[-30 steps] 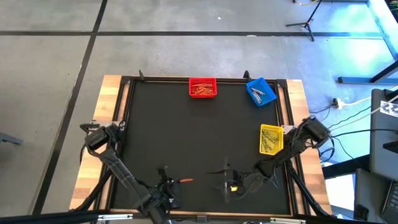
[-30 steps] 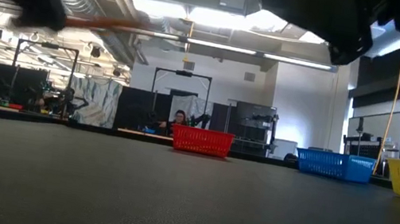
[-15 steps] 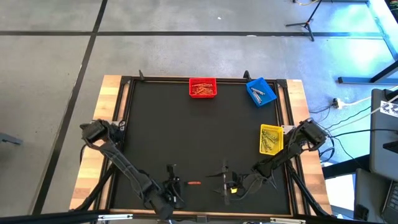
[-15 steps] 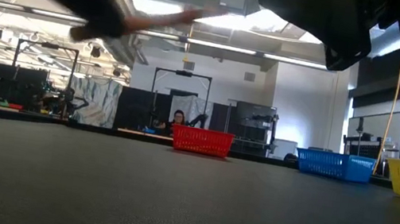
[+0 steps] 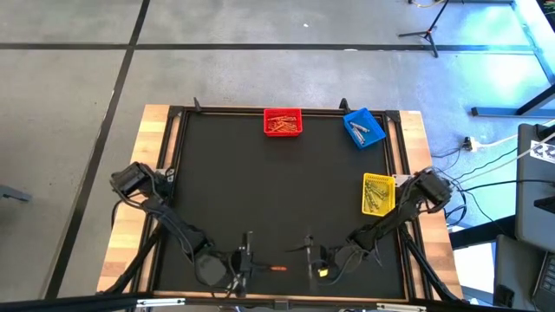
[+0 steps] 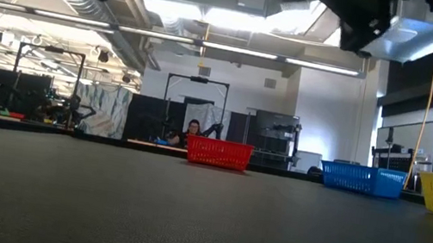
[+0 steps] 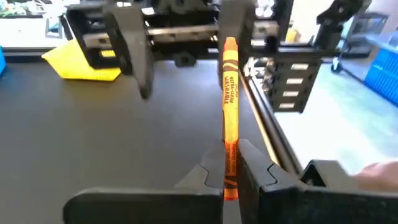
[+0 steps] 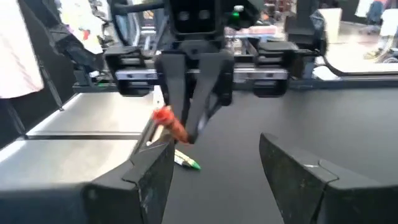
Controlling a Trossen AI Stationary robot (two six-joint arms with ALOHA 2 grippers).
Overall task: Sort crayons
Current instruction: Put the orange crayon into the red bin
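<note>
Your orange crayon (image 7: pixel 229 118) sits clamped between the left gripper (image 7: pixel 231 163) fingers, its tip pointing out beyond them, near the table's front edge. Facing it, the right gripper (image 8: pixel 214 165) holds its fingers wide with nothing between them. A green crayon (image 8: pixel 186 162) lies well beyond its fingers.

The left gripper (image 5: pixel 250 267) has its fingers pinched together, facing the right gripper (image 5: pixel 308 260), fingers spread.

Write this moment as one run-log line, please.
left claw: shut on orange crayon | right claw: open, facing it | handover pending
</note>
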